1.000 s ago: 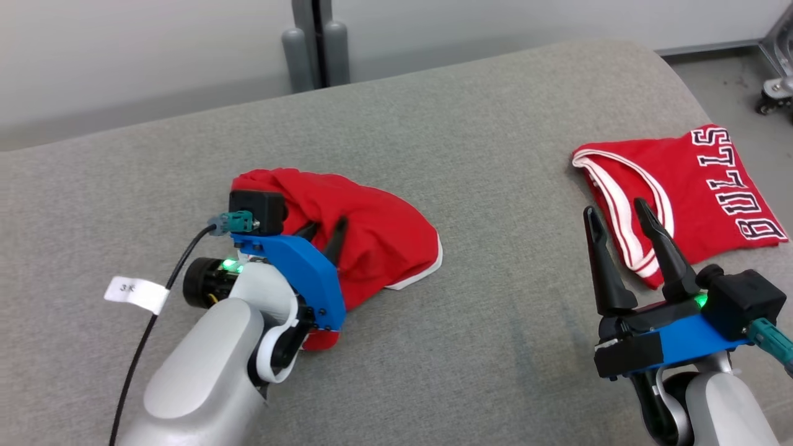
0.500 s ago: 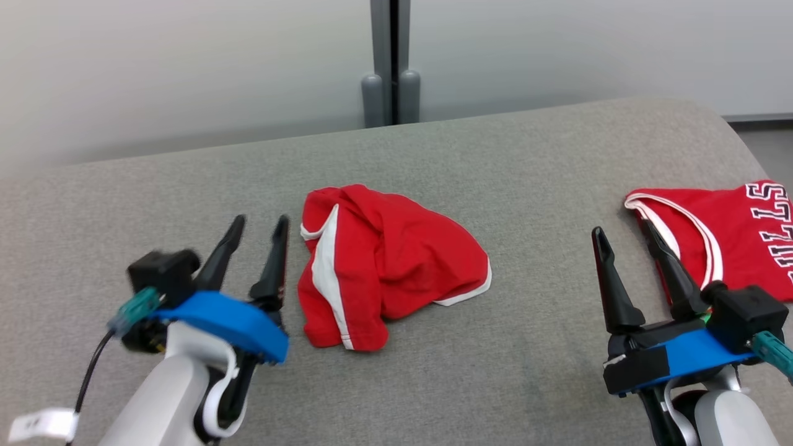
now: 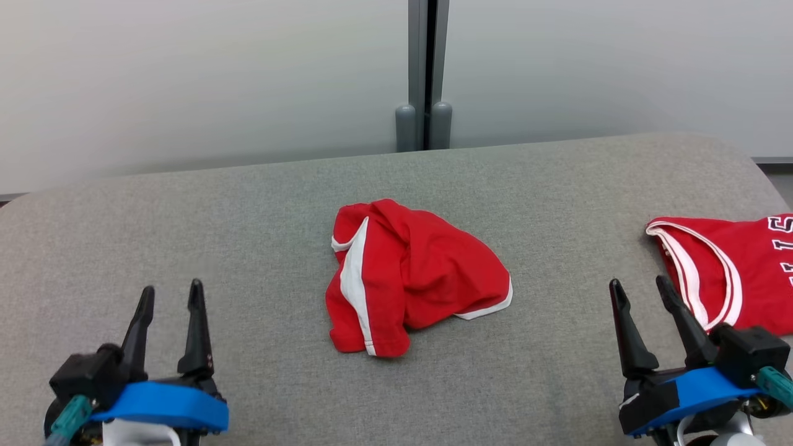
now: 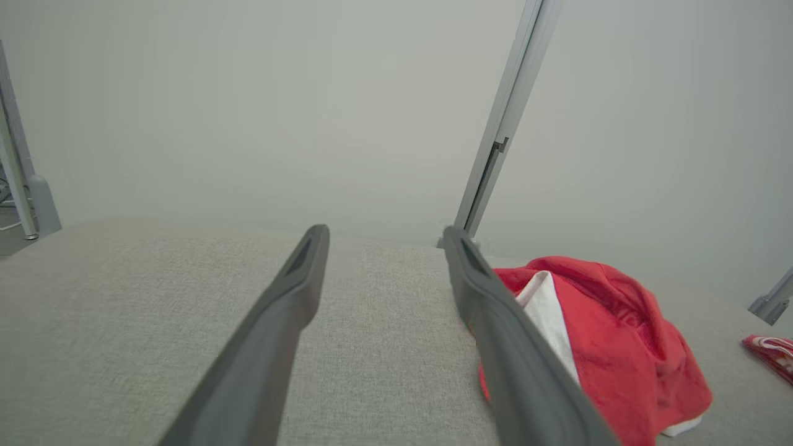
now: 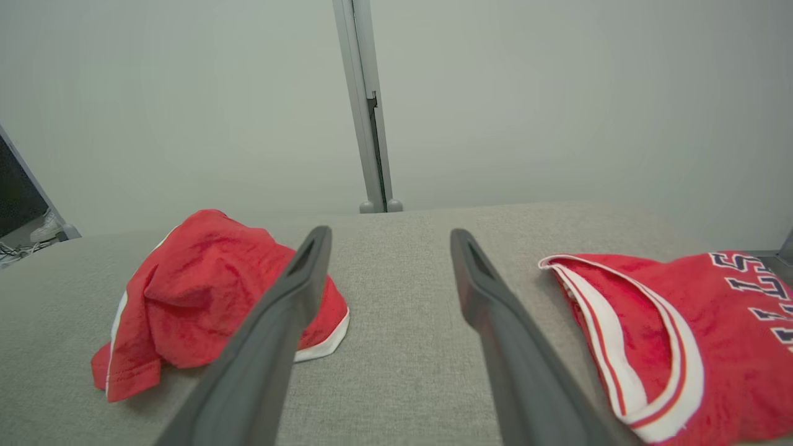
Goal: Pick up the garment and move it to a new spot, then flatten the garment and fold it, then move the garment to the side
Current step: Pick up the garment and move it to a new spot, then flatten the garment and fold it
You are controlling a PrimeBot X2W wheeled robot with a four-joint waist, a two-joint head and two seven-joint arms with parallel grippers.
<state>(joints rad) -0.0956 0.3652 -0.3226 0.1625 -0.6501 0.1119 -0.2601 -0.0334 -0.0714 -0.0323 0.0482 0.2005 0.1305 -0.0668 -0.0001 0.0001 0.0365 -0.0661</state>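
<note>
The garment (image 3: 412, 279), red with white trim, lies crumpled in a heap at the middle of the grey padded table (image 3: 217, 217). My left gripper (image 3: 171, 290) is at the lower left, open and holding nothing, well to the left of the heap. In the left wrist view the left gripper (image 4: 385, 230) has bare table between its fingers, and the garment (image 4: 626, 334) lies past its right finger. My right gripper (image 3: 638, 285) stands open at the lower right. In the right wrist view the right gripper (image 5: 387, 232) has the garment (image 5: 198, 291) to its left.
A folded red jersey (image 3: 737, 272) with white trim and dark lettering lies at the table's right edge, just beyond my right gripper; the right wrist view shows this jersey (image 5: 687, 322) too. A pale wall with a grey post (image 3: 424, 74) stands behind the table's rounded far edge.
My left gripper has opened, let go of the garment and drawn back to the lower left. The garment lies loose. The head camera has swung, shifting the whole picture. The right gripper stays open.
</note>
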